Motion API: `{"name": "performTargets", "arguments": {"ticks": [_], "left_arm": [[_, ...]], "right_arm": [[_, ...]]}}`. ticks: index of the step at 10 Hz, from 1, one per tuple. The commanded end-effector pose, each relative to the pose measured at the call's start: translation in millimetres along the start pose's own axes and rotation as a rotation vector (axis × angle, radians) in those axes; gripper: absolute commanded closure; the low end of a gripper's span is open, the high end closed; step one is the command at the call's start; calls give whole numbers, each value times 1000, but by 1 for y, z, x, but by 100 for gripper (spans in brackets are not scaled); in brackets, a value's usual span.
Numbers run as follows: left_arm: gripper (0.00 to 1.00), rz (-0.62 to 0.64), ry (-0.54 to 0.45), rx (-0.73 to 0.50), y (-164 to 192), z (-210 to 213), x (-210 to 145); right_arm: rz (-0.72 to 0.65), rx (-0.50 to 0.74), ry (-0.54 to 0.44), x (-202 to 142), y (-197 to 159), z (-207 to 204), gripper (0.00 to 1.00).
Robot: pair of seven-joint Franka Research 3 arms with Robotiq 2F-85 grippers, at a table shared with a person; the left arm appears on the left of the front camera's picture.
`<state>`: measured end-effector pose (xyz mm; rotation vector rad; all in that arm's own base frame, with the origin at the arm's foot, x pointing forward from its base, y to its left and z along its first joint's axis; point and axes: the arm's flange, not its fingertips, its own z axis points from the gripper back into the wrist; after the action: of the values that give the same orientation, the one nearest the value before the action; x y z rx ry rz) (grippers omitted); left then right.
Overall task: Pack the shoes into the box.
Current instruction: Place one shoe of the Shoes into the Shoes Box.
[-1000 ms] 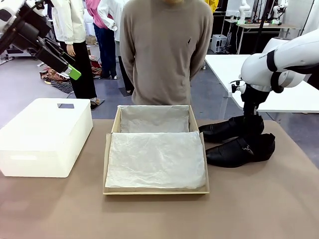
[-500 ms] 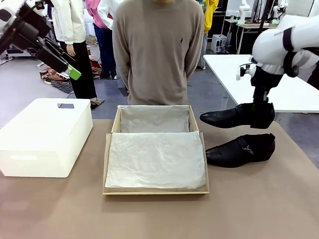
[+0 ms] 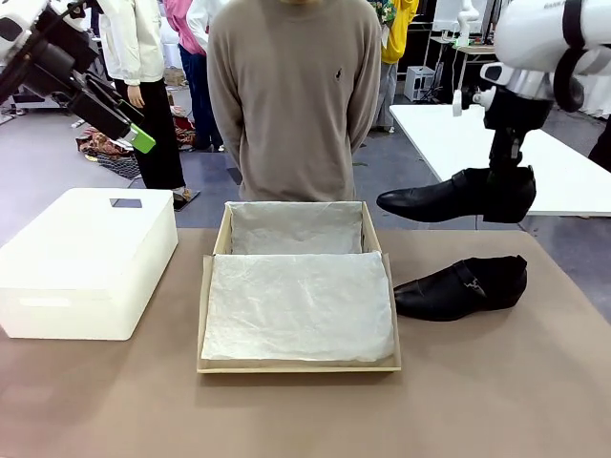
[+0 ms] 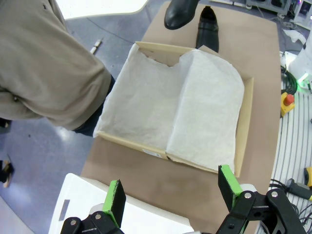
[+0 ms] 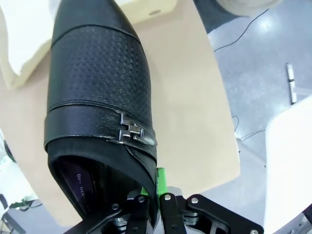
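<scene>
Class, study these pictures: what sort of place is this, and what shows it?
Probably a robotics lab or test workshop: a white robot arm holds a black shoe above the table, a red stop button sits beside it, and a person stands watching.

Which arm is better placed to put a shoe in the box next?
Right: its jaws grip one shoe in the air beside the box; the left arm's jaws hang open, high and empty.
</scene>
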<state>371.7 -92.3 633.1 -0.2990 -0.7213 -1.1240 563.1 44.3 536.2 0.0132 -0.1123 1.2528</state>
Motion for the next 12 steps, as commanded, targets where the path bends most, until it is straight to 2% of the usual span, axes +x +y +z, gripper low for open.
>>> {"name": "performTargets", "arguments": {"ticks": [1,7,9,12], "left_arm": [[0,5,-10,-9,0,1,0],[0,5,-10,-9,0,1,0],[0,5,-10,-9,0,1,0],[0,5,-10,-9,0,1,0]], "right_arm": [[-23,0,15,34,4,12,100],[74,25,81,159,20,23,100],[85,47,79,176,17,19,100],[110,46,53,169,30,8,100]]}}
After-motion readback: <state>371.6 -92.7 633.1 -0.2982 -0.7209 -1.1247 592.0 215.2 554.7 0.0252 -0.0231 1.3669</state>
